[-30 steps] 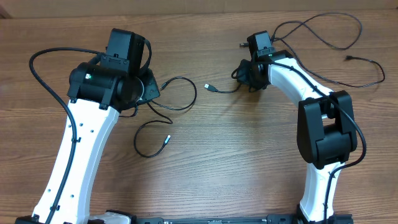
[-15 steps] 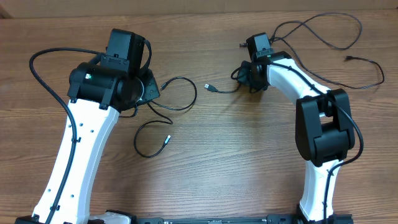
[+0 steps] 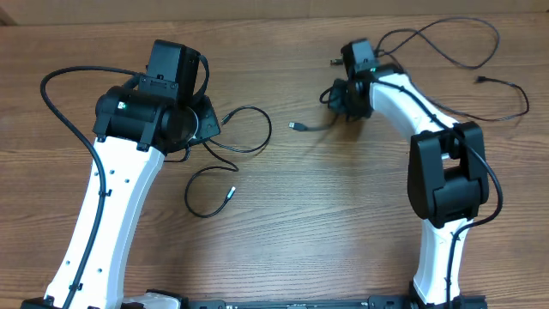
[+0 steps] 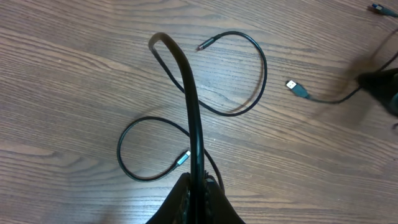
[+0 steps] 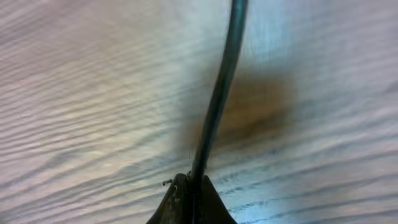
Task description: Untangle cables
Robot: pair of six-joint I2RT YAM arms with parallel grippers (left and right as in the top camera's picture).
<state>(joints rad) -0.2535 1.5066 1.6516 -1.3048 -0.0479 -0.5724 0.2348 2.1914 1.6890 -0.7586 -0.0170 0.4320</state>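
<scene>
Gripping the left cable [image 4: 247,102]: left gripper [image 4: 198,185], fingers pinched shut; cable loops on the wooden table [image 3: 326,215] just ahead.
Right cable [image 5: 217,99]: pinched in the right gripper [image 5: 189,186]; USB plug [image 3: 296,126] between both grippers.

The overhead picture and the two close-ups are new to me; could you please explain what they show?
These are two robot arms at a wooden table. The overhead picture looks down on both, the left arm and the right arm. The other two come from cameras on the wrists, each looking along its own claw. Two thin black cables are on the wood. The left claw pinches the looped cable; the right claw pinches the other cable, whose USB plug shows near the middle of the table.
</scene>
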